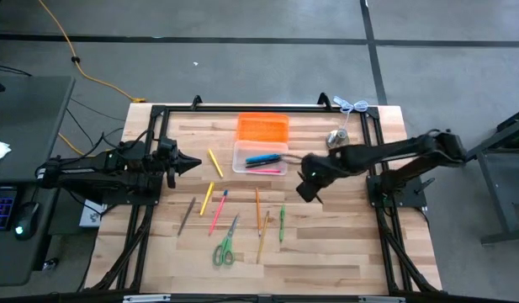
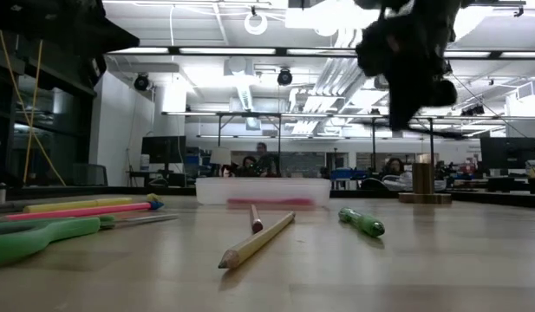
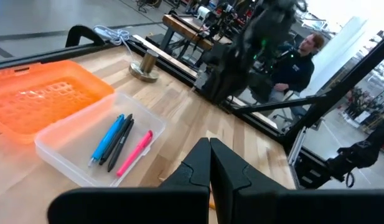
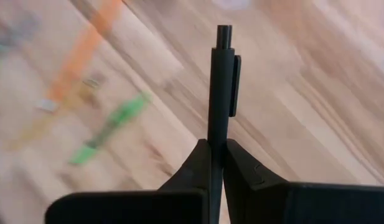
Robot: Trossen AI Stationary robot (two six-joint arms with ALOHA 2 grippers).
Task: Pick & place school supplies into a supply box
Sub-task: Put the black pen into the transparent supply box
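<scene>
Wood table (image 1: 343, 252) w/ pens n pencils scattered | right hand (image 1: 314, 195) just right of supply box (image 1: 259, 156), clamped on dark pen (image 4: 220, 93) | box has blue, dark, pink pens inside | left hand (image 1: 192, 163) closed, empty, left of box

- Bare table (image 1: 343, 244) lies toward the right edge, open to pass.
- The supply box (image 1: 261, 158), the metal weight (image 1: 337, 137) and the right gripper (image 1: 312, 187) crowd the far middle.

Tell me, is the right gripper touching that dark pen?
Touching. The right wrist view shows the right gripper clamped on the dark pen, its fingers pressed against the barrel on both sides.
</scene>
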